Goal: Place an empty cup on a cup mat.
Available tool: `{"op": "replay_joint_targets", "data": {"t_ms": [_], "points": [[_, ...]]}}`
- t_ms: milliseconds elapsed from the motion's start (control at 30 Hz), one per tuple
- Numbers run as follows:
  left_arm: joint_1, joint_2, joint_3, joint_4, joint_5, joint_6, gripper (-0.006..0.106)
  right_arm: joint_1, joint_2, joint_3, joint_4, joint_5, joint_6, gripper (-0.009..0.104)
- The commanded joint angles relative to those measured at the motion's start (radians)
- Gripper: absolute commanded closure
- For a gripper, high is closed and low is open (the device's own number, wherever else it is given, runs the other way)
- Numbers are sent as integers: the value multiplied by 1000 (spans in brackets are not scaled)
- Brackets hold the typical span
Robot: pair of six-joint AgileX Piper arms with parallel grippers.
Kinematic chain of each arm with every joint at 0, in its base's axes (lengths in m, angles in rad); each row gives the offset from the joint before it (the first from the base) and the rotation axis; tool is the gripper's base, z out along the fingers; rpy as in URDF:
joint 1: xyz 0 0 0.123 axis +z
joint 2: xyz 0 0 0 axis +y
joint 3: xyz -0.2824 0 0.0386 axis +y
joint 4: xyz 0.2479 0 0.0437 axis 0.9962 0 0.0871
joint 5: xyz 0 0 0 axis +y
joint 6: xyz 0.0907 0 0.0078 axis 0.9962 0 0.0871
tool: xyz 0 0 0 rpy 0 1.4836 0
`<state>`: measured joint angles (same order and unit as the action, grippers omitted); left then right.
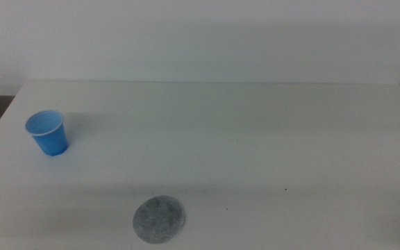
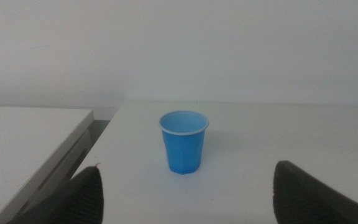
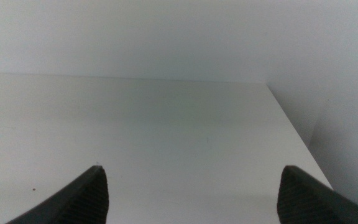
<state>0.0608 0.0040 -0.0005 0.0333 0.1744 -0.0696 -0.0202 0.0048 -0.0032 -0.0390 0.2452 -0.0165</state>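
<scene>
Lying nearest on the desk (image 1: pixel 255 139), the cup mat (image 1: pixel 159 220) sits left of centre. Farther back at far left, the cup (image 2: pixel 183 142) stands upright, straight ahead of the left hand (image 2: pixel 185 196), its jaws spread apart; the right hand (image 3: pixel 191 196), equally spread, faces bare desk, so the left arm is nearer.

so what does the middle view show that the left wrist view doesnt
Only the middle view shows the cup mat, lying flat near the table's front edge, apart from the cup. Only the left wrist view shows the left gripper clearly, jaws open and aimed at the cup, plus a second surface beside the table. Both show the blue cup upright on the white table.
</scene>
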Motion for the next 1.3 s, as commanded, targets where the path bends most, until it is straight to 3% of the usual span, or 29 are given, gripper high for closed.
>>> {"op": "replay_joint_targets", "data": {"t_ms": [0,100,467,667,833,1100,1267], "points": [[-2,-4,1,-8,-11,-14,7,2,-5,3,-7,-7,-4,2],[-2,42,-105,-8,102,-14,7,2,-5,3,-7,-7,-4,2],[-2,749,-853,11,751,-15,7,2,-5,3,-7,-7,-4,2],[-2,1081,-1085,11,768,87,7,2,-5,3,-7,-7,-4,2],[12,1309,-1250,7,825,70,7,2,-5,3,-7,-7,-4,2],[120,1601,-1427,-105,835,147,7,2,-5,3,-7,-7,-4,2],[140,1744,-1489,-120,801,167,7,2,-5,3,-7,-7,-4,2]]}}
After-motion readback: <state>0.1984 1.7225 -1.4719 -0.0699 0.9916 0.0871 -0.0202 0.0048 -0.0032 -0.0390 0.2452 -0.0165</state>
